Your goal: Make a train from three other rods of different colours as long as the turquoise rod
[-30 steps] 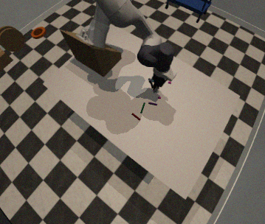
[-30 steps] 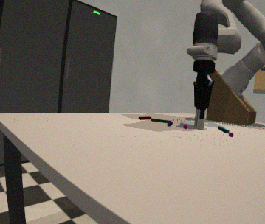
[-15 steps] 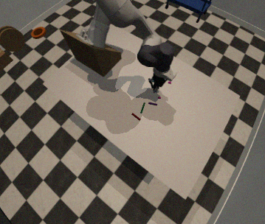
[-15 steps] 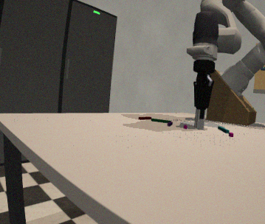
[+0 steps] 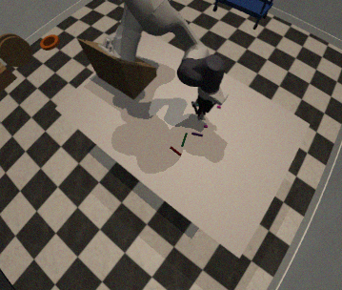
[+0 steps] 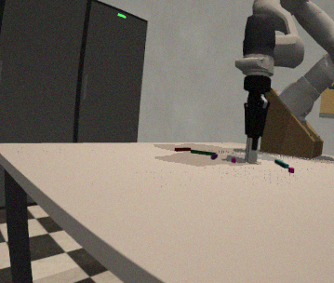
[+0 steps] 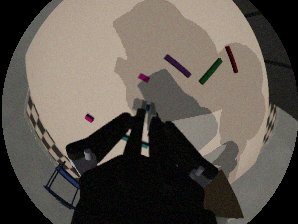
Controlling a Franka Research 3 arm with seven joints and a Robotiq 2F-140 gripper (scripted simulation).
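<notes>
Gripper [image 5: 201,115] [image 6: 251,160] [image 7: 147,107]: fingertips pinching one small blue rod [image 7: 148,107]. Magenta rods, two: one [image 5: 206,126] [image 6: 233,160] [image 7: 144,78] lying near the fingers, one [image 5: 219,107] [image 6: 291,170] [image 7: 89,118] lying near the turquoise rod [image 6: 282,164] [image 7: 124,138]. Purple [image 5: 197,134] [image 6: 214,156] [image 7: 177,66], green [image 5: 184,139] [image 6: 203,153] [image 7: 210,71], red rods [image 5: 175,151] [image 6: 182,149] [image 7: 231,59]: lying apart, red sitting nearest the tabletop's [image 5: 254,167] [image 6: 118,195] [image 7: 60,60] left corner in the exterior view.
</notes>
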